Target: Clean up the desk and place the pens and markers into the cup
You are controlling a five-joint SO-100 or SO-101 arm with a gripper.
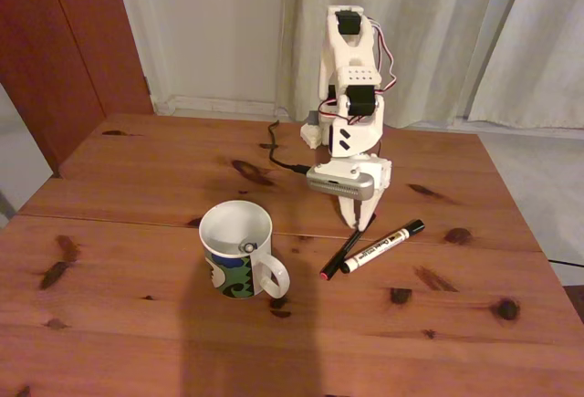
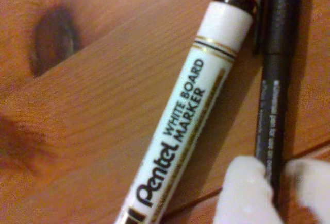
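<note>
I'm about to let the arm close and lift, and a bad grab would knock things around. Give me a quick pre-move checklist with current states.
1. Tool straddles the black pen: ok, a white fingertip on each side.
2. Tool closed on the pen: not yet.
3. White marker outside the fingers: ok, lying beside the pen.
4. Cup upright, mouth open: ok.
5. Desk path towards the cup free: ok.

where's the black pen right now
In the fixed view the black pen lies on the desk right of the cup, beside the marker, between the fingers.
</note>
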